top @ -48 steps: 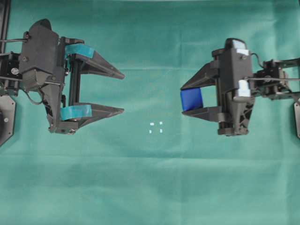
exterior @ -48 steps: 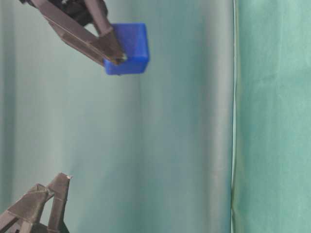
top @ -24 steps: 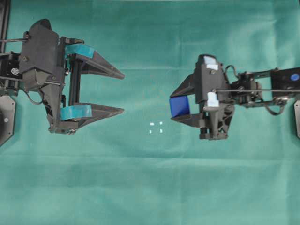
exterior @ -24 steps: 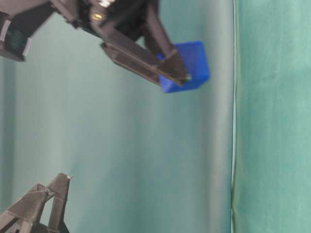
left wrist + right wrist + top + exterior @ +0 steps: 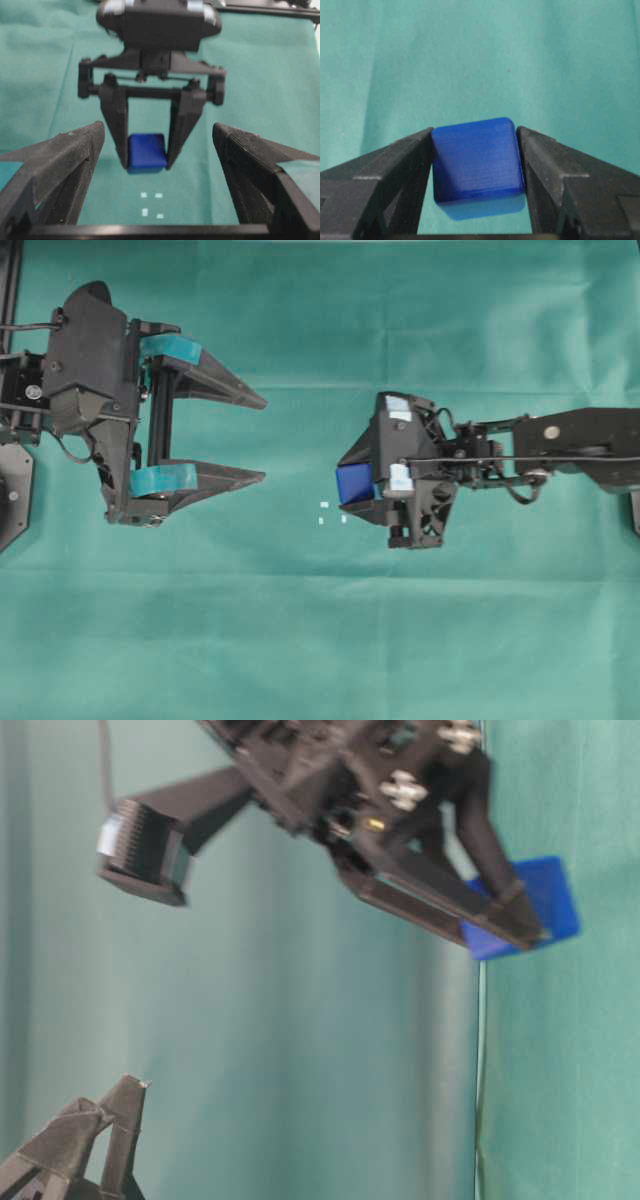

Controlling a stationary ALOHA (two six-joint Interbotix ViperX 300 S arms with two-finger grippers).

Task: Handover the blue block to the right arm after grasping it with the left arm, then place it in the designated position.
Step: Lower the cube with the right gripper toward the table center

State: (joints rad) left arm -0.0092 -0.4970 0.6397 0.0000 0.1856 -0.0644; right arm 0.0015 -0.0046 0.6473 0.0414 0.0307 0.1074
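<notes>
Right gripper: our right arm's gripper [image 5: 477, 220] is closed on the blue block [image 5: 477, 160], one plain black finger pressed to each side face; in the right wrist view the cube sits square between the tips, with nothing under it but the green cloth [image 5: 480, 55].
Block position: the block is in the air, in our right arm's grasp, not on the cloth. From overhead it hangs just beside the designated position [image 5: 333, 512], on the side toward the right arm [image 5: 560, 445].
Target marks: four tiny white marks in a small square; in the left wrist view they lie on the cloth in front of and below the block [image 5: 146, 153]. We cannot judge the remaining height exactly.
Step in hand: we judge the handover done and the placing under way.
How to do it well: we should carry the block the short way onto the marks, keep its faces parallel to the square, and lower until its base rests flat before easing the fingers apart. In the table-level view the block [image 5: 527, 907] looks tilted, so we should level the wrist first. Opening early would let the cube drop and roll off the marks.
Left gripper: our teal-taped left gripper [image 5: 258, 437] stands wide and empty, well apart from the block at the far side of the cloth.
</notes>
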